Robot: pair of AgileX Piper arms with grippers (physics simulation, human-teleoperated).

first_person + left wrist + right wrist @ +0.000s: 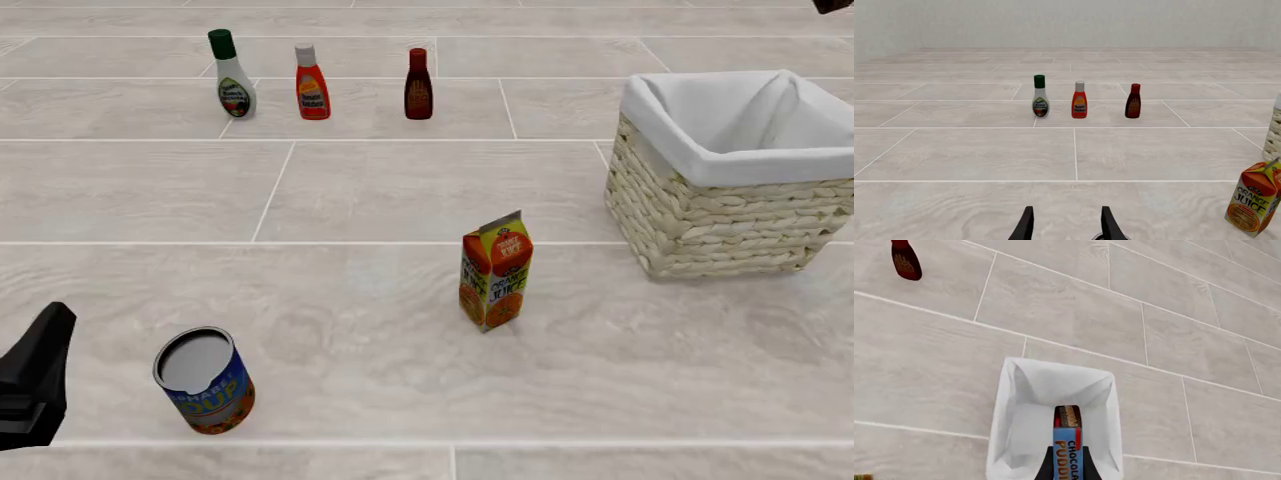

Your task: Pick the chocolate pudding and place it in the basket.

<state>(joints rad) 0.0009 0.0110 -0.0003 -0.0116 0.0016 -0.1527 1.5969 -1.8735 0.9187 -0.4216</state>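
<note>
In the right wrist view my right gripper [1069,471] is shut on the chocolate pudding [1067,437], a narrow blue and brown box with a red-white band. It holds the box high above the open basket [1005,410], over the white lining. In the front view the basket [727,170] stands at the right, and only the dark lower end of the pudding shows at the top right corner; the right gripper is out of view there. My left gripper [1067,229] is open and empty, low at the front left [35,385].
An orange juice carton [495,270] stands mid-table, left of the basket. A blue soup can [204,380] stands near the left gripper. Three sauce bottles stand in a row at the back left: white [232,75], red [311,83], dark brown [418,85].
</note>
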